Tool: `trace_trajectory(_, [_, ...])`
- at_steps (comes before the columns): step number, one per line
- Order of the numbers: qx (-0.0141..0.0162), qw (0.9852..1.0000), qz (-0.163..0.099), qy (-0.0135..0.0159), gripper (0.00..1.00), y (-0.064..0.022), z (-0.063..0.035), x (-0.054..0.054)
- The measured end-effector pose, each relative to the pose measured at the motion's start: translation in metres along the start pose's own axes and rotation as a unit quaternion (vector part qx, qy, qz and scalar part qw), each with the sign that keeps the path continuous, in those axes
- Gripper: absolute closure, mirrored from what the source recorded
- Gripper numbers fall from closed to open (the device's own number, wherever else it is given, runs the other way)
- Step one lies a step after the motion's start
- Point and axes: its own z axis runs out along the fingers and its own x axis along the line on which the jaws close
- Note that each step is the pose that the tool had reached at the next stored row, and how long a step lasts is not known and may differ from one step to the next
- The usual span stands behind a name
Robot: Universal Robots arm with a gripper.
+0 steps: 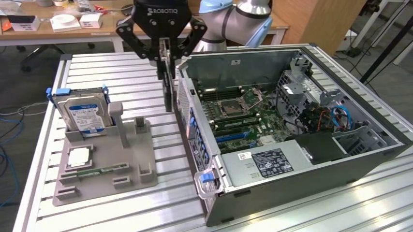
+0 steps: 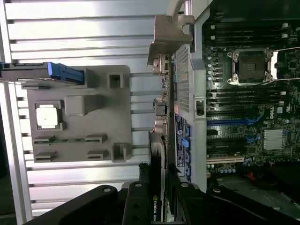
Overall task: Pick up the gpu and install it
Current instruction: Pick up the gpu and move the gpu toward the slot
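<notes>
While the end effector sits at the upper centre of the exterior frame, I see it clenched on the top edge of the gpu. The card hangs from it on edge, thin and dark, pointing down at the tabletop. The card is just beside the perforated outer wall of the open computer case, on the exterior view's left of it, and apart from the grey parts fixture in the lower left, where the hard drive stands upright. In the wrist view the gpu runs out from between the fingers, outside the case wall and not over the motherboard. I judge the pick-up done and the carry to the case in hand, with the install not yet begun. As I read it, seating calls for bringing the card over the wall without clipping it, squaring its connector edge to an expansion slot, and pressing straight in. From here I cannot tell which slot it belongs in.
</notes>
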Motion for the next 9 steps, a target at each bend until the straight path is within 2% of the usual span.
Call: trace_trajectory(9, [0.0,1.0,0.0,0.0001,0.74,0.0013,0.0005,-0.019])
